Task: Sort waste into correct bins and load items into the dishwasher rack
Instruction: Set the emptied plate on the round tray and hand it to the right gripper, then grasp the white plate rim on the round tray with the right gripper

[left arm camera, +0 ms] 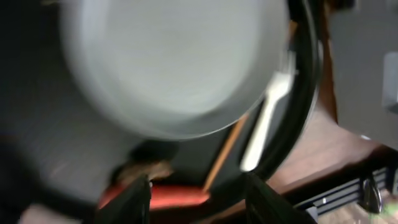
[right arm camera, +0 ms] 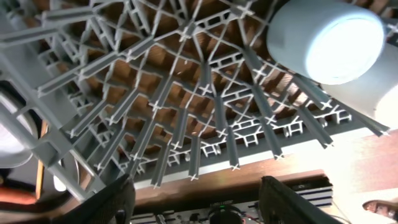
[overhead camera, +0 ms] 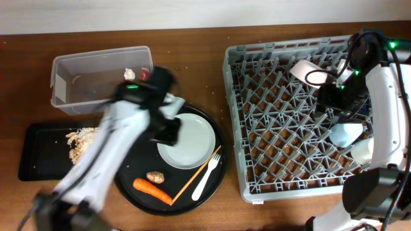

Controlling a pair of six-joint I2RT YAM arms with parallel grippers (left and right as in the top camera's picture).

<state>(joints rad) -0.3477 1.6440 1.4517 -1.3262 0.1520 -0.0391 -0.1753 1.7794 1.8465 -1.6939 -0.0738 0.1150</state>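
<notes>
left gripper [left arm camera: 198, 186], jaws apart, empty, over plate [overhead camera: 192, 144] left of rack [overhead camera: 289, 109]. right gripper [right arm camera: 199, 193], jaws wide, empty, over rack. blue cup [overhead camera: 347, 133] in rack.

A brown wooden table [overhead camera: 199, 58] fills the view under even light, with a pale wall [overhead camera: 128, 13] along its far edge.

The plain plate [overhead camera: 186, 142] is laid flat near the grey rack [overhead camera: 270, 128], with fork [overhead camera: 205, 179], chopstick [overhead camera: 186, 187], carrot [overhead camera: 152, 188] and brown lump [overhead camera: 155, 176] beside it. A pink bowl [overhead camera: 307, 70] and light-blue cup [overhead camera: 345, 133] are seated in the rack.
</notes>
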